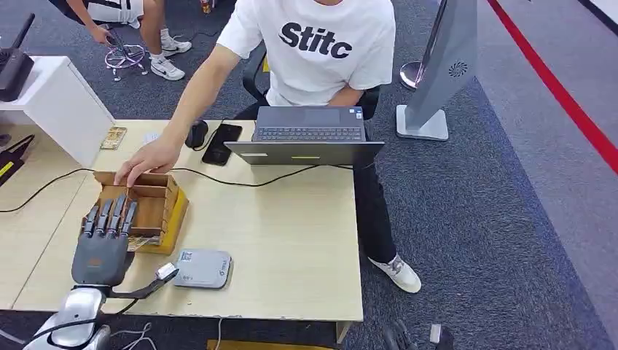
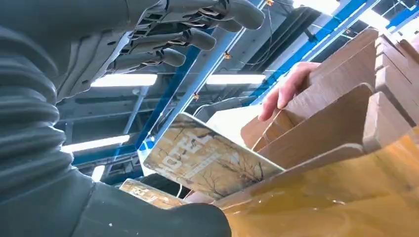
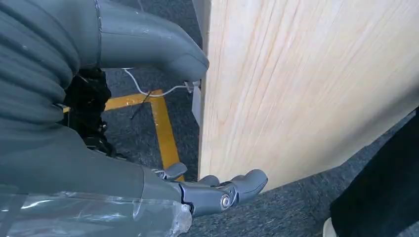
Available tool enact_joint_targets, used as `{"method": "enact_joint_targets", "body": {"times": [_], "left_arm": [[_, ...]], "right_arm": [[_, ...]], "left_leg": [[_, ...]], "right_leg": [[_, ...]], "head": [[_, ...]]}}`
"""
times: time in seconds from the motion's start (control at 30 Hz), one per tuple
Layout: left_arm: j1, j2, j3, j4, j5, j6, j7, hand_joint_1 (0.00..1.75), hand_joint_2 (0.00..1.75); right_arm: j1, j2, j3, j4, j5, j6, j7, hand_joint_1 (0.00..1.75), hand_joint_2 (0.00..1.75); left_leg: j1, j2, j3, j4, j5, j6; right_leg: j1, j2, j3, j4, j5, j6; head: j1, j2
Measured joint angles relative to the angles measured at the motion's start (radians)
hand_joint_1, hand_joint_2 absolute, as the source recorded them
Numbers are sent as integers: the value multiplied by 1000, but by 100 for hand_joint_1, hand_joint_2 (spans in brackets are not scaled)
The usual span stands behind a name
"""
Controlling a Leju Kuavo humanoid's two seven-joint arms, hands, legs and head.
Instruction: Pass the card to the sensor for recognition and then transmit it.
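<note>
A: How far along are we, do we reckon?

B: Barely begun, by our judgement; our left hand (image 1: pixel 102 244) hangs over the near edge of the wooden box (image 1: pixel 149 208) with its fingers stretched out straight and nothing in its grip; the grey sensor (image 1: pixel 203 267) on the tabletop (image 1: pixel 291 233) lies just beside it, with no card on it.

A: And the card?

B: In the left wrist view a printed card (image 2: pixel 207 160) leans tilted at the box's near edge, close under our palm; we cannot tell whether the thumb touches it; picking up, presenting to the sensor and handing over all look left to do.

A: What else is in the box?

B: Wooden dividers; we cannot make out further contents; a person's hand (image 1: pixel 146 162) rests on its far rim.

A: Our right hand (image 3: pixel 217 190)?

B: Down beside the tabletop's wooden side, fingers stretched out open, holding nothing.
</note>
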Motion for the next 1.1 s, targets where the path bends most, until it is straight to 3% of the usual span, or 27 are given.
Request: {"method": "enact_joint_targets", "body": {"times": [0.43, 0.47, 1.1], "left_arm": [[-1, 0, -8, 0, 0, -6, -2, 0, 175], [-1, 0, -9, 0, 0, -6, -1, 175, 175], [0, -5, -10, 0, 0, -6, -30, 175, 175]], "right_arm": [[0, 0, 1, 0, 0, 2, 0, 0, 175], [0, 0, 1, 0, 0, 2, 0, 0, 175], [0, 0, 1, 0, -3, 8, 2, 0, 175]], "left_leg": [[0, 0, 0, 0, 0, 0], [0, 0, 0, 0, 0, 0], [0, 0, 0, 0, 0, 0]], "right_leg": [[0, 0, 0, 0, 0, 0], [0, 0, 0, 0, 0, 0], [0, 0, 0, 0, 0, 0]], "head": [[0, 0], [0, 0], [0, 0]]}}
